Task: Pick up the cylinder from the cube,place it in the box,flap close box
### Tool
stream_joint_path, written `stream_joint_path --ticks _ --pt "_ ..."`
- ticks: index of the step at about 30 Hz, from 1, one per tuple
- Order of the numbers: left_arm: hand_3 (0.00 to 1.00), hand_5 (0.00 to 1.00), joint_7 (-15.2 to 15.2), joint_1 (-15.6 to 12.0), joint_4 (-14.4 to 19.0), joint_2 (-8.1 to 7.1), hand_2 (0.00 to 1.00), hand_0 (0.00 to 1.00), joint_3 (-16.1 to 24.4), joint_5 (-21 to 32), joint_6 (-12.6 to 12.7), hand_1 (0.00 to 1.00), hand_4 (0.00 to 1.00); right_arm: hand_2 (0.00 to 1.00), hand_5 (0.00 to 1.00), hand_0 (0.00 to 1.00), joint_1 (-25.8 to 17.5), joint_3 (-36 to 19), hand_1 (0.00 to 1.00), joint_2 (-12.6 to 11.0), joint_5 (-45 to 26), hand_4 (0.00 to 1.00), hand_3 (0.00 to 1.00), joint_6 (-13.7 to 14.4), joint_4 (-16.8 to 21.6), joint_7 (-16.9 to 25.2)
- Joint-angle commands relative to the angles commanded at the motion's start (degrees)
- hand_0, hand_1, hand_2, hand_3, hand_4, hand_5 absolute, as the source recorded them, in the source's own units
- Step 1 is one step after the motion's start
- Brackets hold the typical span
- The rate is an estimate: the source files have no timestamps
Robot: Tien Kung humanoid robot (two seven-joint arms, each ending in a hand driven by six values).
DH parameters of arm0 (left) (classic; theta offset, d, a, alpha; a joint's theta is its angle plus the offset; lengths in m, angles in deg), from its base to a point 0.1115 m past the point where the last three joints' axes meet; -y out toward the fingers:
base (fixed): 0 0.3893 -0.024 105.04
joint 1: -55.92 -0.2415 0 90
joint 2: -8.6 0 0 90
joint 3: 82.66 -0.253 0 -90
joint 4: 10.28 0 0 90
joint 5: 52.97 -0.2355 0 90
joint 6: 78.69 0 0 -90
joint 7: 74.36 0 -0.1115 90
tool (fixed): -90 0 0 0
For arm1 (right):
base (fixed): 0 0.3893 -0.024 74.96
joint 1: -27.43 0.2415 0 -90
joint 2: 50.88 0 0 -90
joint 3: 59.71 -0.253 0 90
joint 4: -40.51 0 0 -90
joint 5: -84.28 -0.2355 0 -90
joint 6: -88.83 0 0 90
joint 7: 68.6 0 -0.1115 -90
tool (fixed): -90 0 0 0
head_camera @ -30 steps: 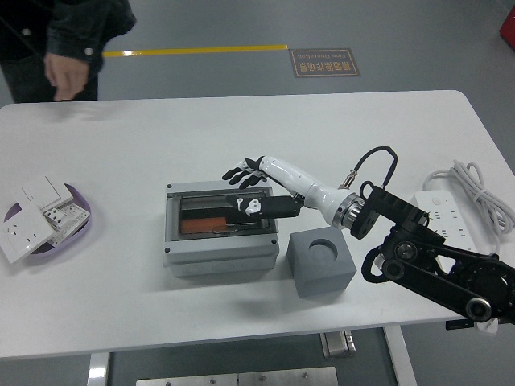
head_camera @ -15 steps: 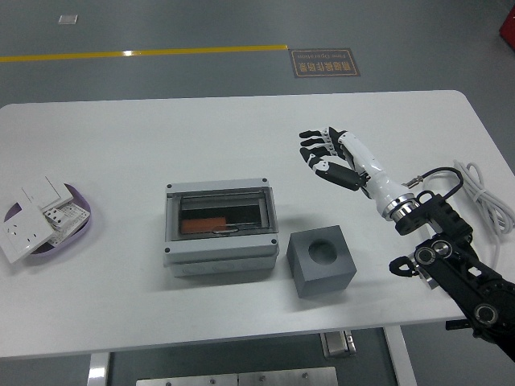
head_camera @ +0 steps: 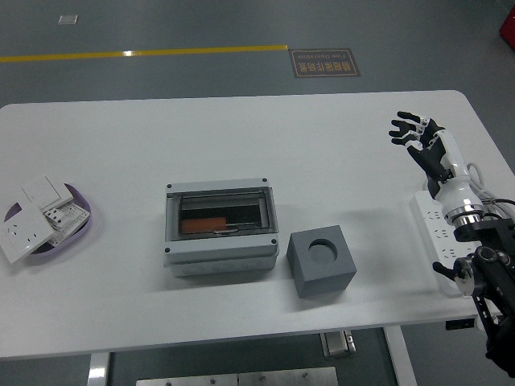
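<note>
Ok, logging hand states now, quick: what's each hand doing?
Left hand: not in view.
Right hand: open, fingers spread, holding nothing, raised near the table's right edge.

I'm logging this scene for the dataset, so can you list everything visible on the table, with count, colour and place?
box: one, grey, flap shut, table centre, a dark cylinder and something orange seen through the flap.
cube: one, dark grey, empty round socket on top, right of the box.
bowl: one, purple, left edge, holding white switch plates.
power strip: one, white, right edge, partly behind the arm.
table: one, white.
right hand: one, black and white, fingers spread, raised over the far right of the table.
</note>
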Motion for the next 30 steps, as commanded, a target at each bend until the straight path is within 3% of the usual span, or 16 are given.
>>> stream_joint_path --ticks 19,30 --pt "0.662 0.295 0.2 0.4 0.0 0.15 0.593 0.64 0.7 -0.3 0.0 0.668 0.721 0.686 0.409 0.706 -2.5 -6.3 0.658 0.1 -0.2 0.717 0.702 0.3 3.0 0.2" --pt "0.662 0.296 0.4 0.8 0.0 0.04 0.594 0.64 1.0 0.2 0.1 0.668 0.721 0.688 0.428 0.71 -2.6 -7.2 0.665 1.0 0.4 0.746 0.7 0.8 3.6 0.0"
